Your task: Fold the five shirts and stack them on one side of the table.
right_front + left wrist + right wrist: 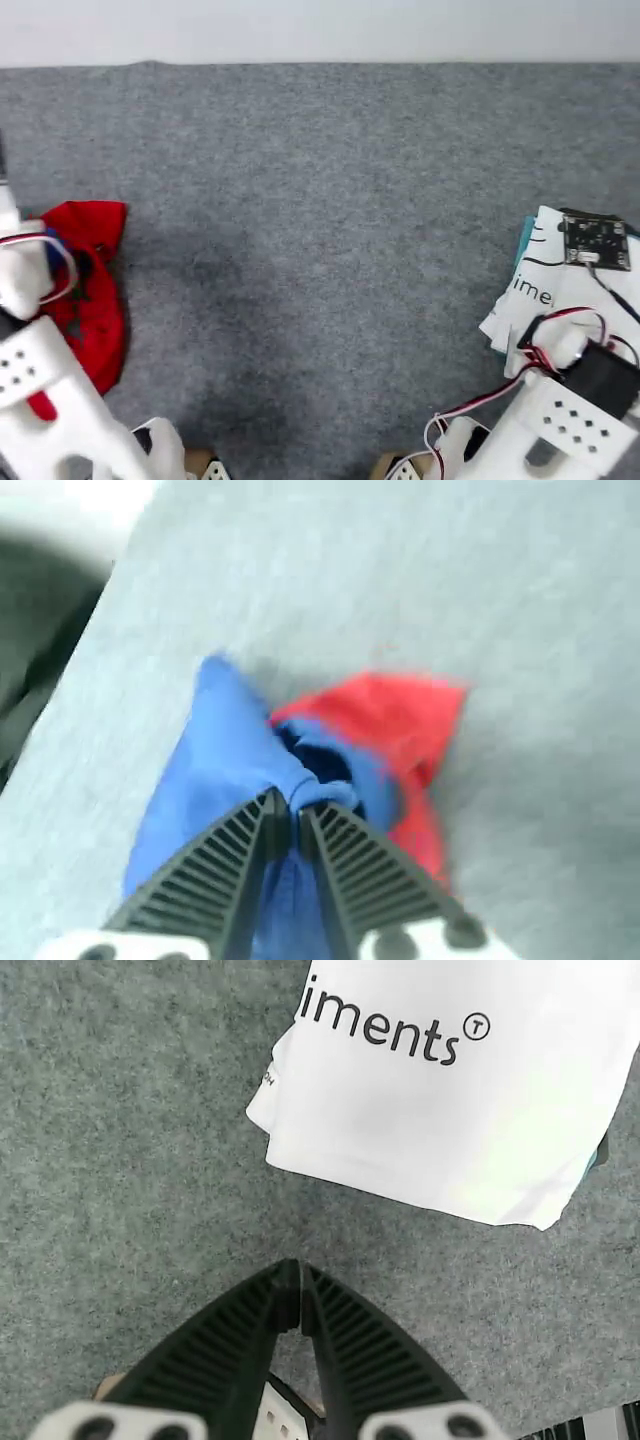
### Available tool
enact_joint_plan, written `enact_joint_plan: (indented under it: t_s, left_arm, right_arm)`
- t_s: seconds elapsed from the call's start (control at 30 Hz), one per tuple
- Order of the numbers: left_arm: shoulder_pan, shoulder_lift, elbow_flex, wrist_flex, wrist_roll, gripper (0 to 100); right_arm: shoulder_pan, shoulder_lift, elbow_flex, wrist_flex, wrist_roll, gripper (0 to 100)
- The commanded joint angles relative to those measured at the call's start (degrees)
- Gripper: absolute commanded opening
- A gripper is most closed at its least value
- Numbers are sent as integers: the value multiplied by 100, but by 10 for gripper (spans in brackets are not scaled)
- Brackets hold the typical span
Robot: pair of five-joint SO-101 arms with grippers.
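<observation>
A blue shirt (215, 770) is bunched up on a red shirt (405, 720), and my left gripper (293, 815) is shut on a pinch of the blue cloth. From above, the red shirt (95, 275) lies crumpled at the table's left edge, partly under the left arm (30, 275). A folded white shirt with dark print (440, 1110) lies at the right edge (555, 295), with a teal layer (523, 240) peeking out beneath it. My right gripper (300, 1295) is shut on nothing, over bare table just short of the white shirt.
Grey felt-like cloth covers the table (330, 200), with wide free room across the middle and back. A pale wall runs along the far edge. The right arm's body and wires (570, 385) overlap the white shirt's near side.
</observation>
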Motion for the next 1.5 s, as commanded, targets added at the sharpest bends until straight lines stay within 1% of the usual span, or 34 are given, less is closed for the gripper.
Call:
enact_joint_plan:
  t_s: [0.0, 0.13, 0.23, 0.3, 0.37, 0.43, 0.57, 0.63, 0.73, 0.8, 1.0, 1.07, 1.13, 1.2, 1.33, 1.47]
  left_arm:
    - [1301, -273, -347, 70, 571, 4]
    - [2927, -255, -347, -26, 923, 4]
    - [4105, -246, -312, -352, 993, 5]
    - [4738, -246, -198, -747, 993, 5]
    - [5240, -158, 4, -1160, 967, 5]
    - [5591, 132, 110, -1415, 958, 5]
    - [5969, 1125, 84, -1503, 958, 6]
    - [6022, 1556, 75, -1433, 958, 24]
    - [6022, 1741, 4, -1020, 985, 123]
    - [6013, 1749, -66, -774, 993, 167]
    - [5996, 1749, -470, -114, 967, 187]
    - [5837, 1749, -681, 97, 976, 187]
    - [5547, 1749, -875, 299, 967, 187]
    - [5108, 1749, -1007, 448, 958, 186]
    - [3859, 1749, -1051, 598, 958, 185]
    - [2664, 1741, -1059, 1011, 932, 185]
  right_arm:
    - [57, -110, -18, 233, -70, 15]
    - [57, -110, -18, 233, -70, 15]
    - [57, -101, -18, 233, -70, 15]
    - [57, -84, -18, 233, -70, 15]
    - [57, -75, -18, 233, -70, 15]
    - [57, -75, -18, 233, -70, 15]
    - [57, -66, -18, 233, -70, 15]
    - [57, -66, -18, 233, -70, 15]
    - [57, -66, -18, 233, -53, 15]
    - [48, -66, -18, 224, -53, 17]
    - [13, -66, -18, 215, -35, 18]
    - [-163, -66, -18, 215, -35, 18]
    - [-541, -66, -18, 215, -35, 18]
    - [-1068, -57, -26, 215, -35, 18]
    - [-2246, 110, -26, 215, -44, 18]
    - [-3073, 884, -88, 215, -62, 19]
